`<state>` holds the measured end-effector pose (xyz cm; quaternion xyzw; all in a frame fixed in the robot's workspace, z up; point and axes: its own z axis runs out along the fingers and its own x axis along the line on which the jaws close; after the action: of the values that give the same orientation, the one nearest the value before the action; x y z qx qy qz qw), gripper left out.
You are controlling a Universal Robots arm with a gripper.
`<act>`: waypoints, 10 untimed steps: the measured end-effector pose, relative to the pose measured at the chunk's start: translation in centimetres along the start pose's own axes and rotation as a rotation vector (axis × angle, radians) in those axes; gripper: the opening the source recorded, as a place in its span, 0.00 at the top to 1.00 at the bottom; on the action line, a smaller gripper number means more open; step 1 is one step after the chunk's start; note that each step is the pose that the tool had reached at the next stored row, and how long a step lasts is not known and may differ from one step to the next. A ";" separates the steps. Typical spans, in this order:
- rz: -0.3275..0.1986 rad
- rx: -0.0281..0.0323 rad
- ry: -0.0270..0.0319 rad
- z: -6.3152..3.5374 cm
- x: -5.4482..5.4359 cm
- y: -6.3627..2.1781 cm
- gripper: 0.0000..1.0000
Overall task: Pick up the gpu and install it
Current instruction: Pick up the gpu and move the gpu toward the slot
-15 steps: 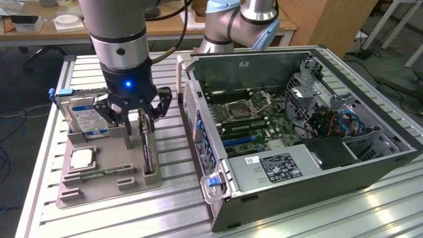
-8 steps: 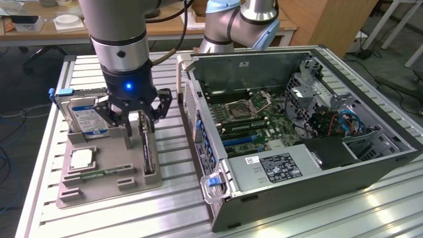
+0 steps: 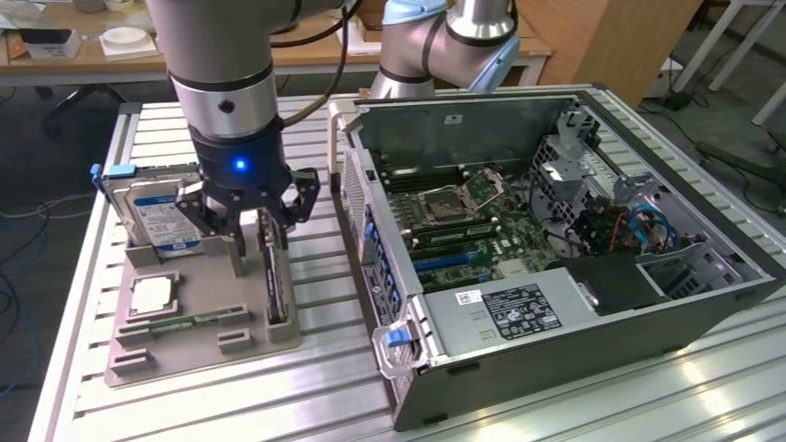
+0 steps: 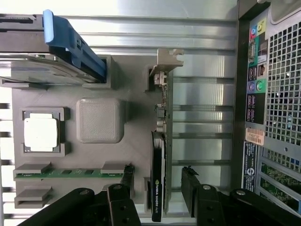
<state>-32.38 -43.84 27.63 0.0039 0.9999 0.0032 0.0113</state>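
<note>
- The black two-fingered gripper (image 3: 260,241) is released: its jaws stand apart with daylight on both sides, one finger (image 4: 128,183) and the other astride the card, neither touching it.
- Between them is the gpu (image 4: 158,155), a thin flat black card with a silver bracket at one end, standing on edge in its slot.
- That slot is on the right side, in the exterior view, of the grey moulded plastic holder tray (image 3: 184,354).
- Further to the exterior view's left, the tray holds a silver hard drive with a blue-white label (image 3: 154,207), a square silver processor chip (image 3: 150,293) and a narrow green memory stick (image 3: 184,322).
- To the exterior view's right, well apart, lies the open dark-grey metal computer case (image 3: 553,313).
- Judged step: the pick-up, with the grasp not yet made. It calls for closing squarely on the card's flat faces, so the card isn't tilted in the slot.
</note>
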 end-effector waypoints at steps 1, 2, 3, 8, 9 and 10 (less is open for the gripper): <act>0.000 -0.0001 0.0000 0.07 0.0 0.00 0.47; 0.000 -0.0001 0.0000 0.14 0.0 0.00 0.47; 0.000 -0.0001 -0.0001 0.21 0.0 0.00 0.47; 0.000 0.0000 0.0000 0.56 0.0 0.00 0.47; 0.000 0.0000 0.0000 0.63 0.0 0.00 0.47; 0.000 0.0000 0.0000 0.70 0.0 0.00 0.47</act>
<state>-32.37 -43.84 26.93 0.0039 0.9999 0.0033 0.0113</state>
